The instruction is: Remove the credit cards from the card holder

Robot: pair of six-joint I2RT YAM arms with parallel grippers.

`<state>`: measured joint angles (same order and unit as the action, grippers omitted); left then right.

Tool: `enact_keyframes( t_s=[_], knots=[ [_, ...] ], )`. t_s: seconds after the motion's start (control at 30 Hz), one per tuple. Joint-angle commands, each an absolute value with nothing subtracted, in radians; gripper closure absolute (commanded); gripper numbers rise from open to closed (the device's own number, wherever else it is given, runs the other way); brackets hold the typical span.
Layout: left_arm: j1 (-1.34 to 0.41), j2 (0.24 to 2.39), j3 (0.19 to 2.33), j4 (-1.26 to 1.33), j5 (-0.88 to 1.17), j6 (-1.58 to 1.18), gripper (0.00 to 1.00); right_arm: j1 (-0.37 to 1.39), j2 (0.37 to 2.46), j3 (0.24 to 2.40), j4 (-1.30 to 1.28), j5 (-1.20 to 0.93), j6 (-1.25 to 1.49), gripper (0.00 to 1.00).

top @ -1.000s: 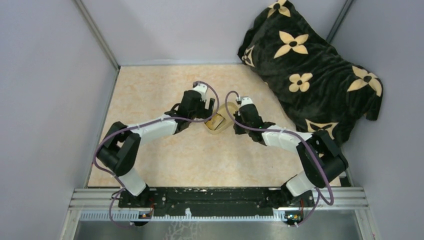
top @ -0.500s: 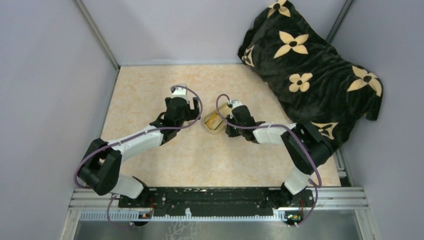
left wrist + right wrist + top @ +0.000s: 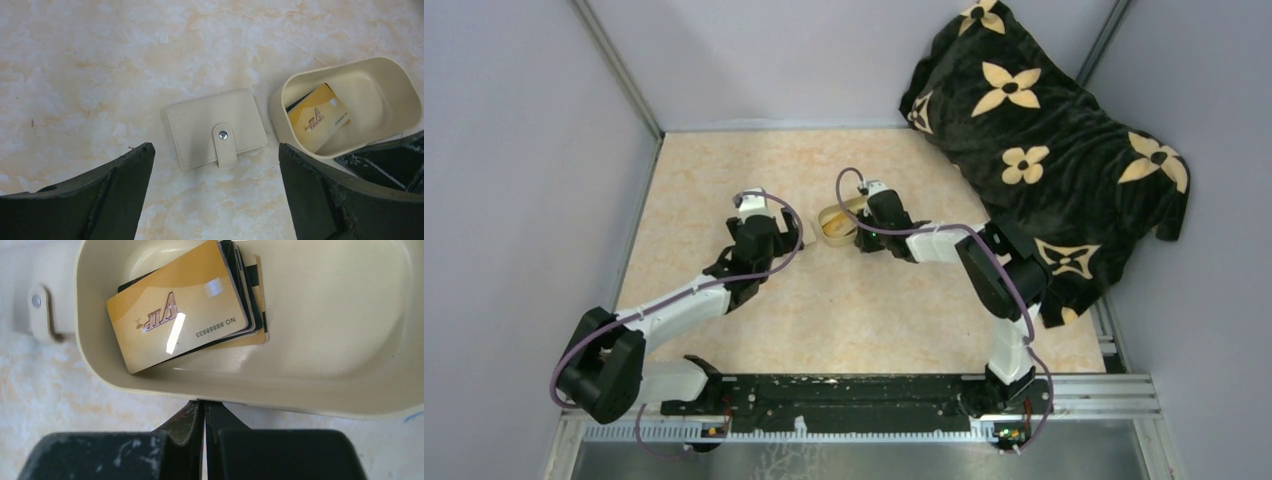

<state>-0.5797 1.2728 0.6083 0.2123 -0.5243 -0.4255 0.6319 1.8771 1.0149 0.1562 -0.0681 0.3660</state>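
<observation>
The card holder lies closed on the table, tan side up, its tab snapped shut. My left gripper is open and empty, hovering above it with one finger on either side. Just right of it stands the cream dish, which holds the credit cards: a gold card on top of several black ones. My right gripper is shut, its tips against the dish's near outer wall under the rim. The holder's tab shows left of the dish. From above, the left gripper and right gripper flank the dish.
A black blanket with cream flowers is heaped at the back right, beside the right arm. Grey walls close in the table on the left, back and right. A purple cable loops from the left wrist.
The left arm has drawn back to the near left, away from the dish. The right gripper has moved left and farther, and the dish has shifted left with it.
</observation>
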Motion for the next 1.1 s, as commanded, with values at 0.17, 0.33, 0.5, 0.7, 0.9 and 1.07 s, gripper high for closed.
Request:
enact_keyframes(
  t_s=[0.17, 0.33, 0.5, 0.7, 0.9, 1.07],
  knots=[
    [-0.560, 1.234, 0.560, 0.284, -0.526, -0.422, 0.01, 0.574, 1.981, 1.248, 0.120, -0.078, 0.335, 1.00],
    [-0.470, 1.300, 0.606, 0.310, -0.361, -0.449, 0.01, 0.580, 1.900, 1.187, 0.157, -0.160, 0.362, 1.00],
    [-0.424, 1.455, 0.742, 0.323, -0.331, -0.347, 0.01, 0.581, 1.781, 1.037, 0.214, -0.199, 0.415, 1.00],
    [-0.384, 1.591, 0.883, 0.264, -0.348, -0.308, 0.07, 0.582, 1.745, 0.953, 0.214, -0.206, 0.432, 1.00],
    [-0.347, 1.688, 0.914, 0.173, -0.347, -0.361, 0.07, 0.581, 1.696, 0.899, 0.229, -0.196, 0.431, 1.00],
    [-0.345, 1.732, 0.895, 0.177, -0.256, -0.396, 0.01, 0.581, 1.721, 0.897, 0.232, -0.196, 0.421, 1.00]
  ],
)
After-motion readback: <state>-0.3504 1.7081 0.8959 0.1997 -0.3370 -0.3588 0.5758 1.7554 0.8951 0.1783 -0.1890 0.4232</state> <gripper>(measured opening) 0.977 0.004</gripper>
